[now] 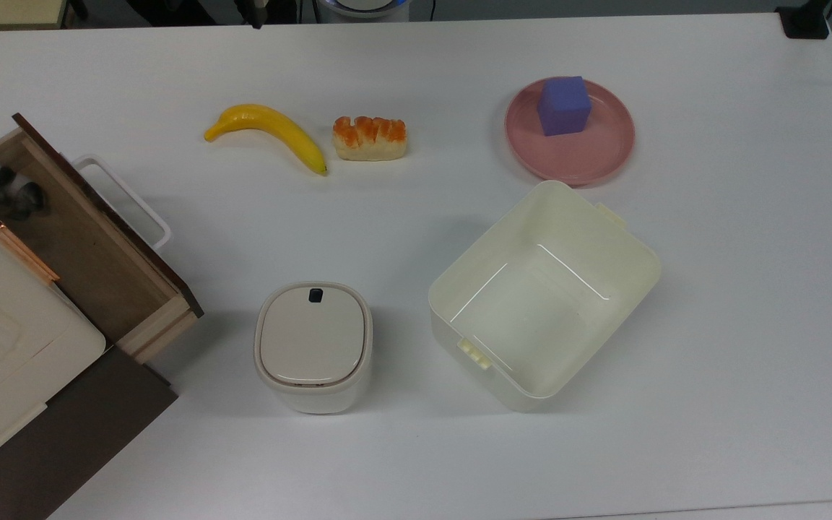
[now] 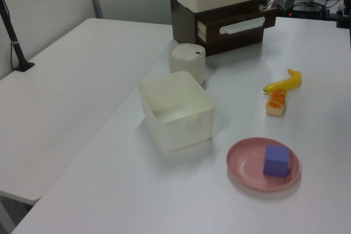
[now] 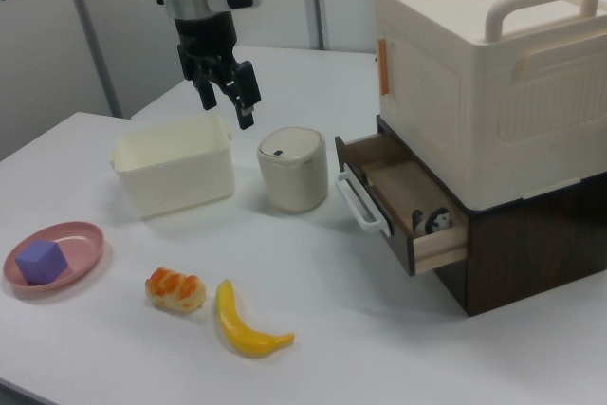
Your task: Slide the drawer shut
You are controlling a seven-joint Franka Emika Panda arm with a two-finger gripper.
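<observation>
- While pulled well out of its dark brown cabinet (image 3: 531,234), sits at the top view's left edge: drawer (image 1: 91,245), white loop handle (image 1: 123,198) facing the table's middle.
- Inside the drawer, at its back corner: small black-and-white panda figure (image 1: 3,186), lying on the brown bottom.
- Stacked on top of the cabinet: large cream lidded box (image 3: 488,73) with handles on its lid.
- Up in the air in the right view, above the table and hovering between the cream open bin (image 3: 174,171) and the small lidded container (image 3: 293,168): gripper (image 3: 228,92), fingers spread apart, pinching nothing, well apart from the drawer.
- Just beside the drawer's near corner in the top view: small lidded container, lid shut, dark button near its rim.
- To the top view's right of that container: cream open bin, upright, turned at an angle to the table edges.
- Beyond the bin toward the top view's upper right: pink plate (image 1: 600,155) carrying a purple cube (image 1: 564,105), plate close to the bin's corner; touching or not, cannot tell.
- Toward the top view's upper middle: banana (image 1: 268,130) and, just beside its tip, a bread-like piece with orange topping (image 1: 370,137), apart from each other.
- Under everything: white table (image 1: 748,289).
</observation>
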